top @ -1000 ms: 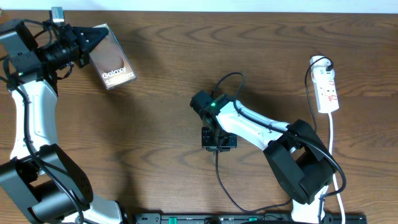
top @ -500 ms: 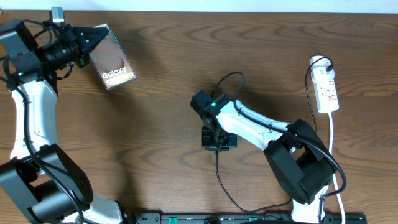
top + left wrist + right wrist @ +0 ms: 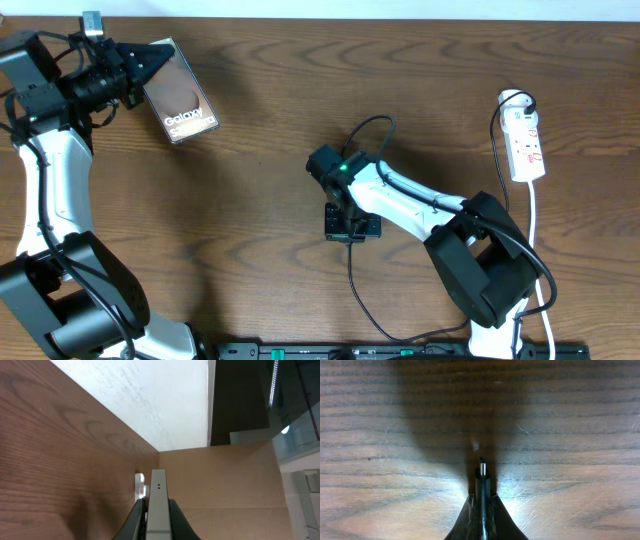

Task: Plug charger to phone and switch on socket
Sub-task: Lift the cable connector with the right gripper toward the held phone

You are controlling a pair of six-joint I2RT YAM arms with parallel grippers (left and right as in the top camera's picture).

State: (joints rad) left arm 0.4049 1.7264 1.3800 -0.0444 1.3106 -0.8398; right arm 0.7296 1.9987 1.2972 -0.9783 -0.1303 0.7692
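The phone (image 3: 185,105), pinkish-beige with white "Galaxy" lettering, is at the far left of the table. My left gripper (image 3: 150,62) is shut on its upper end. In the left wrist view the phone (image 3: 158,502) shows edge-on between the jaws (image 3: 156,510). My right gripper (image 3: 351,228) is at mid-table, shut on the charger's black plug. In the right wrist view the plug tip (image 3: 482,466) sticks out past the fingers (image 3: 482,502), just over the wood. The black cable (image 3: 358,290) trails toward the front edge. The socket (image 3: 526,145), a white strip with red marks, lies at the far right.
A white round plug (image 3: 512,98) sits at the strip's far end, and its white cord (image 3: 534,215) runs toward the front right. A loop of black cable (image 3: 372,124) arcs over the right arm. A white wall (image 3: 150,395) stands behind the table.
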